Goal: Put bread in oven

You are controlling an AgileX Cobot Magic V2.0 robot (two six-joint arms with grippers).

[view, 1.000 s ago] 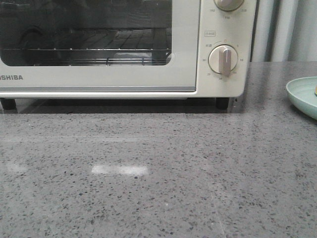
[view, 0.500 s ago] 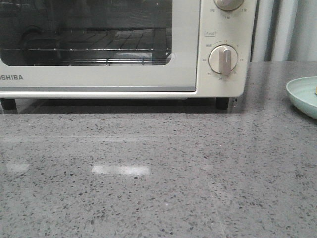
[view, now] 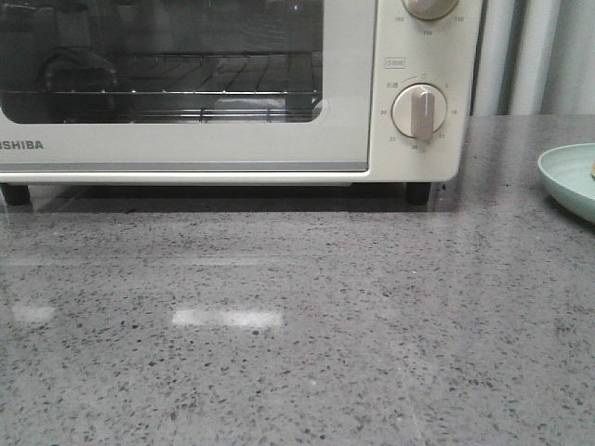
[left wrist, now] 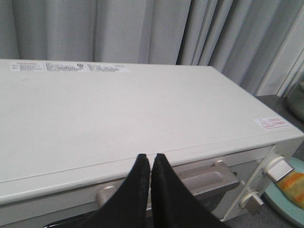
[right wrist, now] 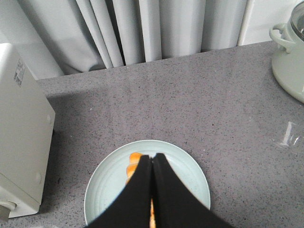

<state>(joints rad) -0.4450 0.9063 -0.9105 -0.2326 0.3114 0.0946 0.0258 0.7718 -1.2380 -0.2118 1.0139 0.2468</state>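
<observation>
The cream-white oven [view: 279, 139] stands at the back of the table with its glass door shut and the wire rack showing inside. In the left wrist view my left gripper [left wrist: 150, 156] is shut and empty, above the front edge of the oven top [left wrist: 118, 109], over the door handle [left wrist: 213, 175]. The bread [right wrist: 133, 164], golden-orange, lies on a pale green plate [right wrist: 107, 185] right of the oven. My right gripper [right wrist: 152, 156] is shut above it and hides most of it. The bread also shows in the left wrist view [left wrist: 292, 183]. No gripper shows in the front view.
The plate's rim [view: 567, 177] shows at the right edge of the front view. The oven's side [right wrist: 19, 142] is close to the plate. A pale green pot [right wrist: 289, 61] and a clear plastic scrap [right wrist: 285, 135] lie farther right. Grey curtains hang behind the speckled grey table [view: 325, 316].
A dark reflection in the oven's glass has shifted slightly. Nothing on the table has moved.
</observation>
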